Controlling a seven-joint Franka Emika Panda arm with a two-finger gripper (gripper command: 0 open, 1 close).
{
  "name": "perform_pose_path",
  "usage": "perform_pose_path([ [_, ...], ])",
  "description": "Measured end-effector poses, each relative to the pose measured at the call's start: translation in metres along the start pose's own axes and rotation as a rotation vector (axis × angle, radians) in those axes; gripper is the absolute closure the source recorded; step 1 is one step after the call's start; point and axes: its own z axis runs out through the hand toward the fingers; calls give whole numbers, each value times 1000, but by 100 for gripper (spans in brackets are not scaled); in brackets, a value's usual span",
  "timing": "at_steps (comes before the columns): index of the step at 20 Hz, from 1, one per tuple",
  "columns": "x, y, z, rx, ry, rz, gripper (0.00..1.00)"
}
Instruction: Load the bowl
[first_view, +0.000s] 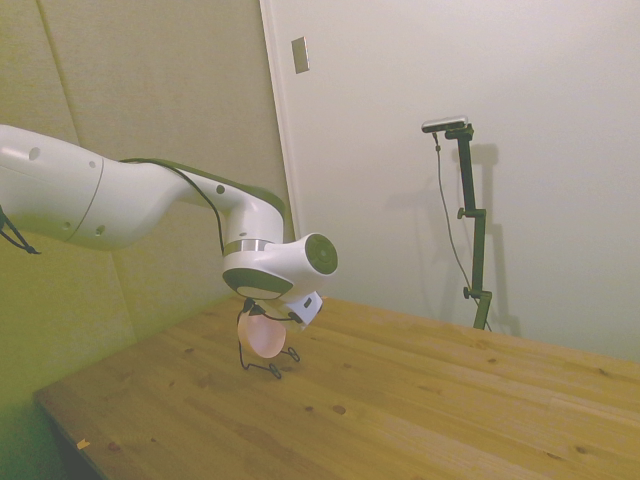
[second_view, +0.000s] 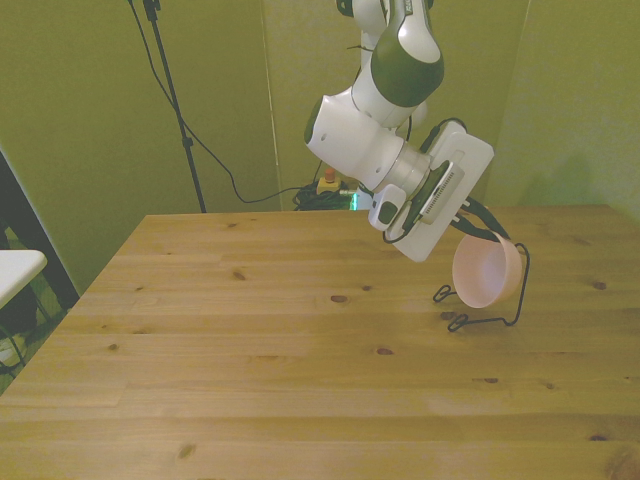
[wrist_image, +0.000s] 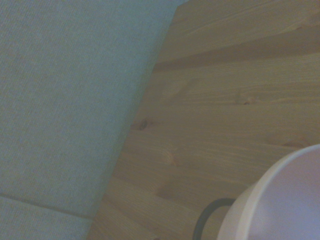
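A: What are the jaws doing?

B: They are at the rim of the bowl (second_view: 484, 272), but the wrist housing and the bowl hide how they stand, so I cannot tell whether they are clamped on the rim or closed just beside it. Neither the side view nor the front view settles it.

A: And the bowl itself?

B: Right at the jaws, just below them. It is pale pink, tipped up on its edge, with its open side facing the front view's left. It sits in the thin black wire rack (second_view: 500, 310), whose upright loop curves around the side of the bowl away from the arm and whose looped feet rest on the counter (second_view: 250, 350) directly under the jaws.

A: Does the side view agree?

B: Yes. There the bowl (first_view: 263, 337) shows its open inside, beneath the white wrist, with the rack (first_view: 270, 365) wire under it touching the counter (first_view: 420, 400).

A: Anything from the wrist camera?

B: A blurred curve of the bowl (wrist_image: 285, 200), a dark arc of rack (wrist_image: 207, 215) wire beside it, the counter (wrist_image: 225, 100) boards beyond, and a grey-green wall panel (wrist_image: 65, 100) past the counter's edge.

A: Further out from the jaws?

B: The white arm (second_view: 370, 110) slopes down to the bowl from above.
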Motion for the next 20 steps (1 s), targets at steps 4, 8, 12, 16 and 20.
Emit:
perform_pose_path([
  [4,4,6,5,3,2,9,100],
  [8,3,9,11,8,-3,10,100],
  [12,2,14,14,15,0,9,100],
  [16,2,14,15,18,1,9,0],
  [20,2,14,16,17,-1,8,0],
])
